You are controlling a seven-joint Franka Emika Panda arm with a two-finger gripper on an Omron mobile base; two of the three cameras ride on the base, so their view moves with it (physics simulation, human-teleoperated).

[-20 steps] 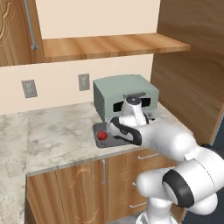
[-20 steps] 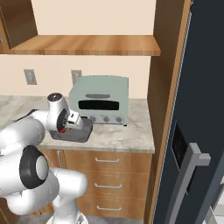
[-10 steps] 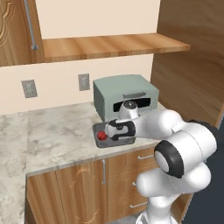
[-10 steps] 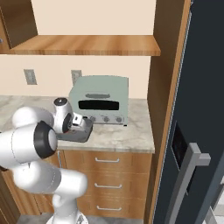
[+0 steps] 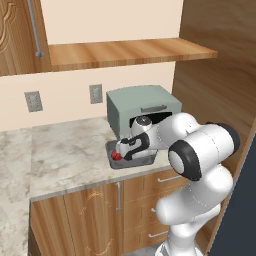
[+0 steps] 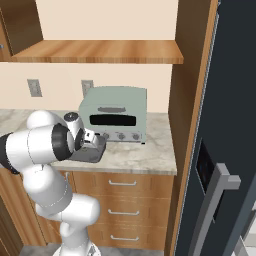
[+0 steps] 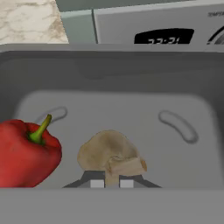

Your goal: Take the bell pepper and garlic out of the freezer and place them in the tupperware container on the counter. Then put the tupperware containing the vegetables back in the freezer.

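I had the gripper (image 7: 112, 183) low at the near wall of the tupperware container (image 7: 131, 74), fingertips a little apart with the stalk of the garlic (image 7: 109, 153) between them. Whether they pinched the bulb or merely touched it, I could not tell from the hand view. The garlic sat on the tub's floor, and the bell pepper (image 7: 26, 151) lay just beside it, red with its green stem tilted up. From the left base view, the tub (image 5: 131, 161) rested on the counter (image 5: 70, 150) right in front of the toaster oven (image 5: 142, 107), the pepper (image 5: 116, 155) at its left end. The freezer (image 6: 235, 120) stood off to the right, its grey handle (image 6: 215, 205) showing.
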